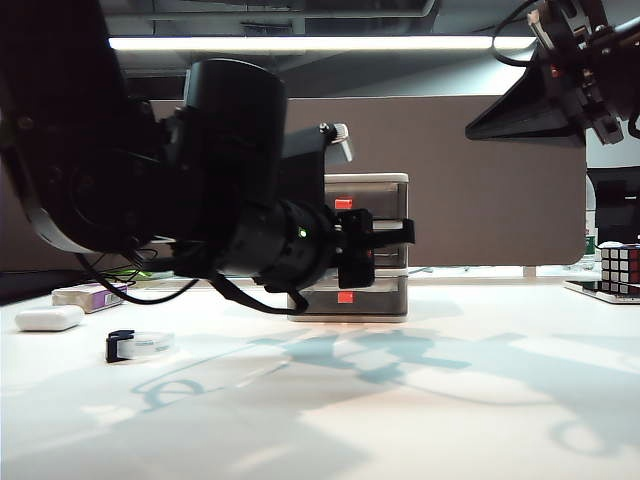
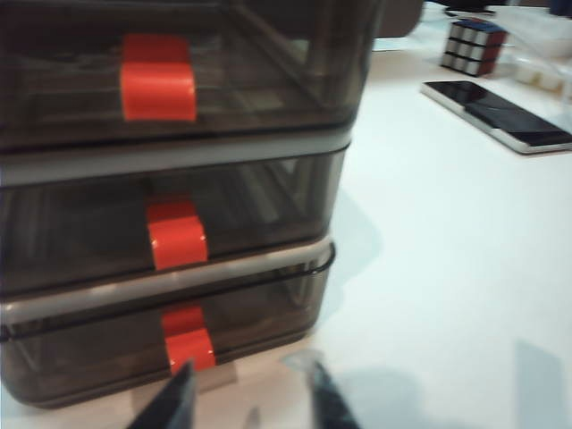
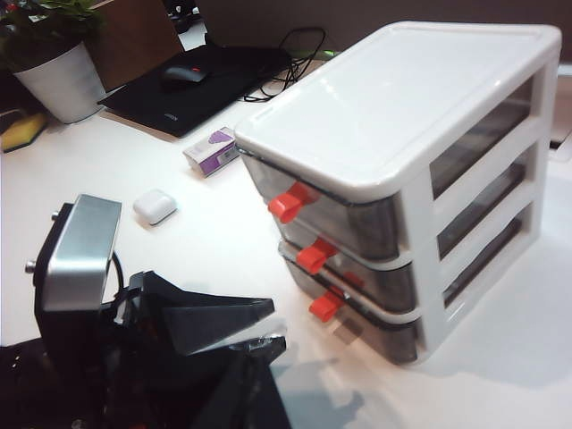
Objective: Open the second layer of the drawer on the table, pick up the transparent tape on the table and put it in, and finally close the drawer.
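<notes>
The drawer point(image 1: 366, 246) stood mid-table, against the brown partition point(image 1: 480, 180), all three tiers shut. The second layer point(image 2: 161, 234) sat flush in the frame, its red tab point(image 3: 315, 256) facing the arms.

The left gripper point(image 2: 248, 402) hung low in front of the drawer, close to the bottom tier's tab point(image 2: 188, 337). Its two fingers stood parted with a clear gap between them; nothing was held.

The right gripper was in view. Its arm point(image 1: 560, 70) was high at the upper right of the exterior view; whether those jaws were open or closed could not be told.

The tape point(image 1: 140, 345) lay flat on the table point(image 1: 450, 400), left of the drawer and well apart from it, black clip toward the left. A white case point(image 1: 48, 318) and a purple-and-white box point(image 1: 90, 296) lay behind it. A cube point(image 1: 620, 268) sat far right.
</notes>
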{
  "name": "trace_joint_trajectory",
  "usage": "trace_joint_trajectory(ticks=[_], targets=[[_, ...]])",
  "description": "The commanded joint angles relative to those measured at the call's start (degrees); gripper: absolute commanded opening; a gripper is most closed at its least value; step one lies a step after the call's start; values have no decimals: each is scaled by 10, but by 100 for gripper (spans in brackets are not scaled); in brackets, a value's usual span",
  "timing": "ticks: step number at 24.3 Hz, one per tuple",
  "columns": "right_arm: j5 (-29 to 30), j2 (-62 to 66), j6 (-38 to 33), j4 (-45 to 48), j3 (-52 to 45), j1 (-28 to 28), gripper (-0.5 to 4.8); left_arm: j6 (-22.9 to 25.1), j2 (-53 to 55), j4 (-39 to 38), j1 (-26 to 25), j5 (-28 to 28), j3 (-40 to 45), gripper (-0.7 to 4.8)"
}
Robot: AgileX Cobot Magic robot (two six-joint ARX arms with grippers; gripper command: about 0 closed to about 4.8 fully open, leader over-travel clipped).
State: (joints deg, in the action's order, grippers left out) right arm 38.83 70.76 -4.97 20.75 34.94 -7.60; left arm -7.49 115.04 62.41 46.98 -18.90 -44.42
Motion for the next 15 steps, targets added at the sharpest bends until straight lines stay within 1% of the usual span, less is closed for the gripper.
trace_joint_trajectory(ticks=[1, 3, 4, 5, 6, 8, 10, 15], targets=[[5, 9, 24, 12, 4, -1, -4, 0, 15, 15, 10, -78, -22, 182], [6, 17, 24, 34, 4, -1, -4, 0, 27, 16, 15, -111, -38, 186], [5, 20, 24, 41, 4, -1, -4, 5, 35, 15, 15, -111, -50, 196], [6, 25, 24, 48, 5, -1, -3, 7, 40, 15, 15, -111, -58, 216], [8, 29, 24, 48, 8, -1, -4, 3, 51, 16, 15, -111, -73, 249], [9, 35, 24, 53, 10, -1, -4, 2, 63, 16, 15, -112, -89, 252], [10, 40, 24, 58, 10, -1, -4, 2, 68, 15, 15, -126, -98, 251], [9, 45, 25, 66, 10, -1, -4, 2, 68, 16, 14, -144, -100, 250]])
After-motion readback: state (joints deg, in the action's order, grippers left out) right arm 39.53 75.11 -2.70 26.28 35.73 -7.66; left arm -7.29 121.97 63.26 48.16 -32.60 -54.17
